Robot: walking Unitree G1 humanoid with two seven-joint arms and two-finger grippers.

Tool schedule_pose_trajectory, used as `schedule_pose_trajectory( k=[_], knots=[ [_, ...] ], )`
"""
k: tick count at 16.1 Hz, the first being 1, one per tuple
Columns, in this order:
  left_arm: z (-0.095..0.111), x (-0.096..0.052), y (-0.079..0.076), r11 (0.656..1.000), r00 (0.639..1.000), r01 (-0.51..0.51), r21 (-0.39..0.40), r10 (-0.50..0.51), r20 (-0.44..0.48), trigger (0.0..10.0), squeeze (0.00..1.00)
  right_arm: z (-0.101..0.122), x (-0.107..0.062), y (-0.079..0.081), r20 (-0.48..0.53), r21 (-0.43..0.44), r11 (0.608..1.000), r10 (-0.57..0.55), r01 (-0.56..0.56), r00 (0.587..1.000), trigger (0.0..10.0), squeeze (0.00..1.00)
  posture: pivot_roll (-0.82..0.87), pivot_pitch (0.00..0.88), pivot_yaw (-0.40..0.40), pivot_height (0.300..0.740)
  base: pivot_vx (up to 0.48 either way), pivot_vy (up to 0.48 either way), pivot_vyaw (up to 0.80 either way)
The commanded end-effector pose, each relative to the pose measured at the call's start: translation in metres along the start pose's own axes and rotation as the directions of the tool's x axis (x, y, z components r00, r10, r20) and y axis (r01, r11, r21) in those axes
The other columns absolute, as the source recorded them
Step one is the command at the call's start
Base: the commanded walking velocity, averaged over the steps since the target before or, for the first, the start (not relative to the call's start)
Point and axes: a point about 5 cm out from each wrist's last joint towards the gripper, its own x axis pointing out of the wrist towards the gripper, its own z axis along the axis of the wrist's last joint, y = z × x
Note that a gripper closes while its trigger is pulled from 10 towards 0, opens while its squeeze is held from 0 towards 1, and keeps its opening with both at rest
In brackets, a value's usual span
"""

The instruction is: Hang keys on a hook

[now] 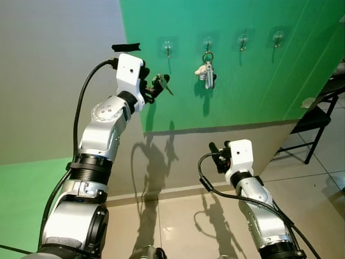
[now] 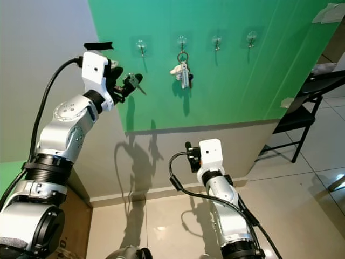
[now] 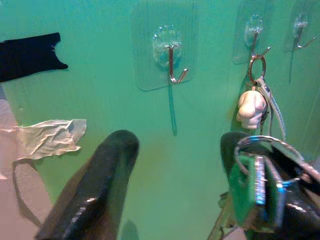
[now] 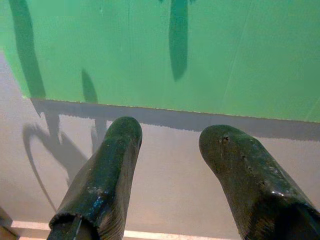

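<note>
light: bright, even; shadows: sharp arm shadows on wall [image 1: 178, 156]; floor [image 1: 178, 221]: faint glare; wrist views: perhaps slightly soft

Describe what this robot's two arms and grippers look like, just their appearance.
Both arms are silver metal with ribbed black joint rings. Each wrist carries a white boxy module, with a black cable looping back along the arm. The left gripper and right gripper each have two long, rounded, glossy black fingers.

The left gripper [image 1: 155, 86] has its keys [image 1: 160, 81] at one finger; in the left wrist view the green tag [image 3: 247, 192] partly hides that finger [image 3: 280, 210]. The black chair [image 1: 315, 116] is cut off by the edge. The white charm [image 2: 177, 69] is a small figurine.
</note>
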Motion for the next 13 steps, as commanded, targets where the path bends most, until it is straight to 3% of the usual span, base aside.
schedule_pose_trajectory(
  k=[1, 4, 8, 13],
  knots=[
    [0.0, 0.001, 0.003, 1.0, 1.0, -0.02, 0.018, 0.02, -0.014, 0.0, 0.0, -0.003, -0.001, 0.001, -0.009, 0.003, 1.0, 0.005, -0.005, 1.0, 10.0, 0.0, -0.11, 0.0, 0.066, 0.74, 0.0, 0.0, 0.0],
    [-0.001, -0.002, 0.006, 1.0, 1.0, -0.026, 0.016, 0.026, -0.002, 0.0, 0.0, -0.002, -0.001, 0.001, -0.009, 0.002, 1.0, 0.008, -0.008, 1.0, 10.0, 0.0, -0.11, 0.0, 0.062, 0.74, 0.0, 0.0, 0.0],
    [-0.006, -0.006, -0.006, 0.999, 0.999, 0.043, -0.016, -0.043, 0.006, 0.0, 0.0, -0.003, -0.003, 0.001, -0.016, -0.002, 1.0, 0.015, -0.015, 1.0, 10.0, 0.0, -0.1, 0.0, 0.048, 0.74, 0.0, 0.0, 0.0],
    [-0.018, -0.011, -0.01, 0.997, 0.999, 0.049, -0.059, -0.05, -0.021, 0.0, 0.0, -0.005, -0.005, 0.0, -0.025, -0.005, 1.0, 0.021, -0.021, 0.999, 10.0, 0.0, -0.1, 0.0, 0.034, 0.74, 0.0, 0.0, 0.0]
  ],
)
